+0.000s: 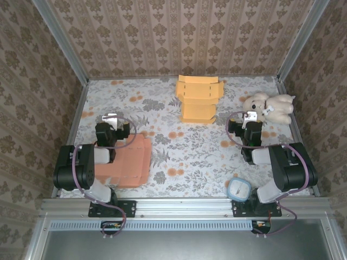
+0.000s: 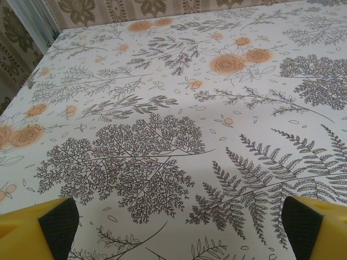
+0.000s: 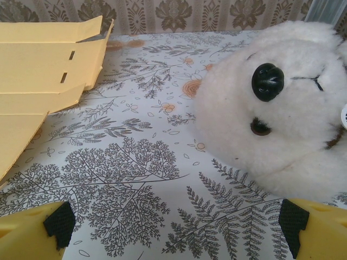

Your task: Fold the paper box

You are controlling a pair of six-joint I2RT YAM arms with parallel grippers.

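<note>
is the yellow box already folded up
No, the yellow box lies opened out flat on the table, its flaps spread.

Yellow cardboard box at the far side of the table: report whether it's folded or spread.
Spread: the yellow cardboard box lies flat, its flaps splayed outward and no walls standing.

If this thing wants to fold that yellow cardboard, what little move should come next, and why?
Probably ease the right arm's open jaws left toward the yellow cardboard. The cardboard lies flat and unfolded near the back wall, nothing is between those jaws, and the stuffed toy sits on their other side, so moving left also leads away from it.
</note>
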